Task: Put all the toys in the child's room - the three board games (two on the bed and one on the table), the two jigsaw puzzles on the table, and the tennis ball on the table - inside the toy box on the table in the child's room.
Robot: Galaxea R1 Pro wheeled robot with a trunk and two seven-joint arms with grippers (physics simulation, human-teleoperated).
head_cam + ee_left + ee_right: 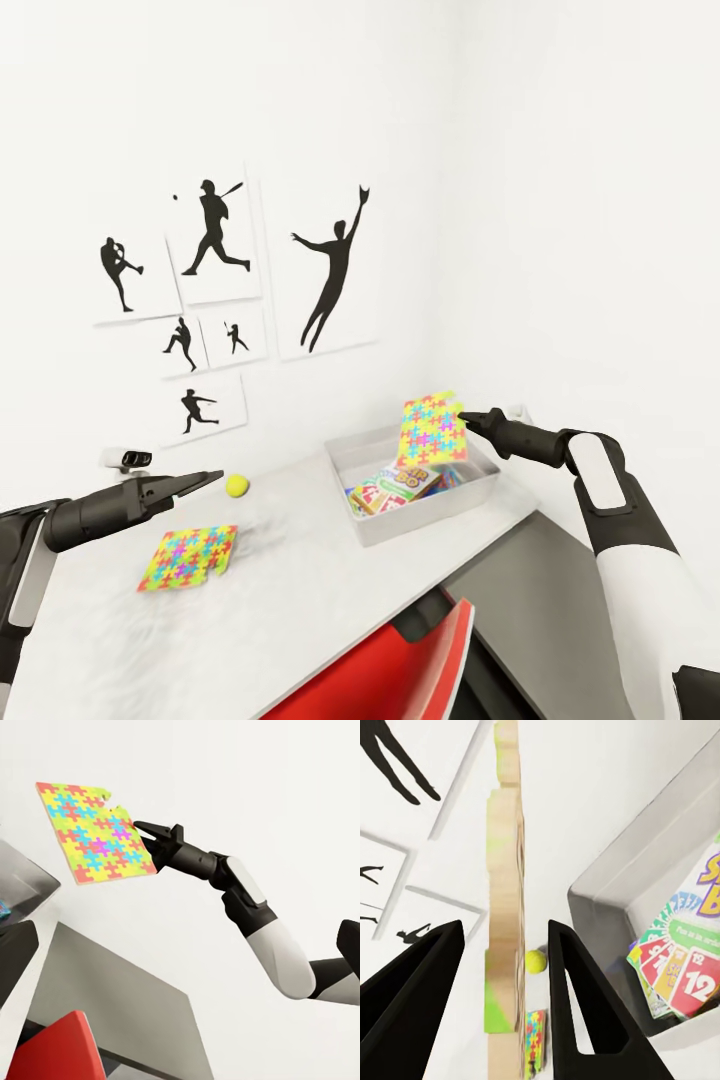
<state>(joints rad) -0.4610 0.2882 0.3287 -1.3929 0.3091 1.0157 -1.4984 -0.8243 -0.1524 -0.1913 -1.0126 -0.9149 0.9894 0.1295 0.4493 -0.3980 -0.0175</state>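
Long pale white-grey table [300, 590]: it is carrying everything I am working with.

Shallow pale grey translucent toy box [420, 510]: it is sitting on the table's far right part, colourful printed-cover board games [395, 490] lying inside.

Bright multicoloured jigsaw sheet [432, 428]: my right gripper [466, 418] is holding it by 1 edge, standing nearly upright, directly above the box. In the right wrist view the sheet's edge is running between my fingers [577, 1005], which look parted with gaps either side, so I cannot tell if they are clamping it. I judge the next move is straight down.

Second flat jigsaw sheet [188, 556]: lying on the table under my left gripper [205, 480], which looks open and empty.

Small yellow-green tennis ball [237, 486]: resting just beyond the left fingertips.
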